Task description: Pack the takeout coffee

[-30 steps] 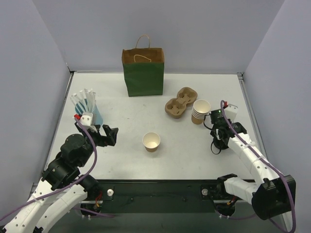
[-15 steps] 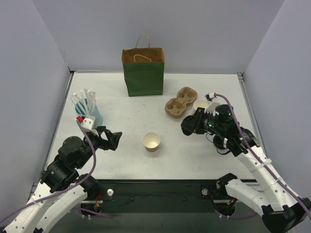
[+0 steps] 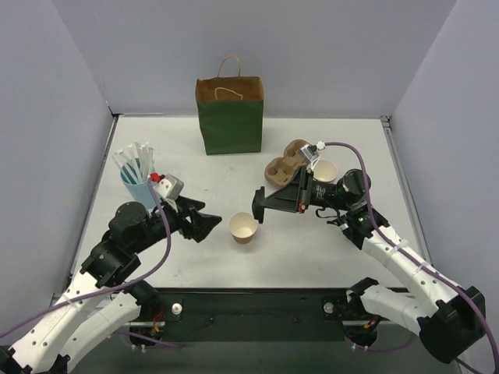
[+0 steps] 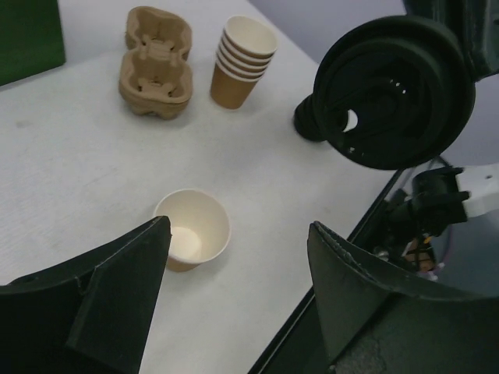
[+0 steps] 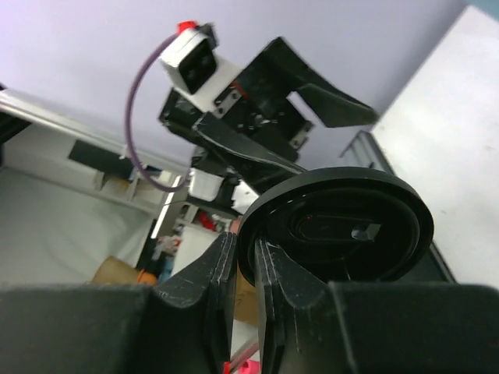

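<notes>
Cup (image 3: 243, 227) for the takeout coffee stands upright & lidless on the bench (image 3: 195, 257), just below ctr of the top view, w/ nothing touching it. Black lid (image 3: 259, 206) hangs just above & right of its rim, nearly on edge, pinched at one side by the right gripper (image 3: 269, 204), whose fingers are pressed onto the lid's rim. Left gripper (image 3: 207, 224) sits just left of the cup, spread wide; the left wrist view frames the cup btwn its fingers, no contact yet. Step in hand looks like lidding: tip the lid flat, centre it over the rim, press down evenly. Left gripper should prob brace the cup wall only lightly, as a hard squeeze would oval the paper rim & the lid won't seat. Bench is open below & left of the cup. Cup stack (image 3: 321, 178) & pulp carrier (image 3: 286, 165) lie upper right, apart from it. Green bag (image 3: 230, 115) stands open at top ctr, path to it unobstructed. Blue cup of stirrers (image 3: 140, 175) is close behind the left wrist, so watch it on any pull-back.
</notes>
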Tool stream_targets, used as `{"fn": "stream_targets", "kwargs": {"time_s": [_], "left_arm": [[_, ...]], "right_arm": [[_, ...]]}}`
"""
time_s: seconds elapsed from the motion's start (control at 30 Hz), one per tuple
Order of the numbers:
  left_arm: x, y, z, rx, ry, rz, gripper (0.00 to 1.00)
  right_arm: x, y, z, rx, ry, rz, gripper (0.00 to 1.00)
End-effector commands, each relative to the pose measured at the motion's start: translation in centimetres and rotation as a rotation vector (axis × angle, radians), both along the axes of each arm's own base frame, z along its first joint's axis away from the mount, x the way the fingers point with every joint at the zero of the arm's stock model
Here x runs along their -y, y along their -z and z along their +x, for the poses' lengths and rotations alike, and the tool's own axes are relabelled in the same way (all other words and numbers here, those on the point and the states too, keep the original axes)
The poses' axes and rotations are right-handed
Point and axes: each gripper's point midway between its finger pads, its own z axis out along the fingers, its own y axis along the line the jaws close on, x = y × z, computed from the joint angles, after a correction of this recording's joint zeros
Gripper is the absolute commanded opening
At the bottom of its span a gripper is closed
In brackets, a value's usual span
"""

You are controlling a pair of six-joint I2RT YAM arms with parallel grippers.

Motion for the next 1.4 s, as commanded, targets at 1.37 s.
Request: {"fn": "stream_targets", "kwargs": {"time_s": [1.37], "left_arm": [[7.5, -6.6, -2.1, -0.336, 0.350, -0.658, 0.59]], "right_arm": [[-0.8, -4.8, -4.9, 0.124, -0.234, 0.226, 0.13]]}}
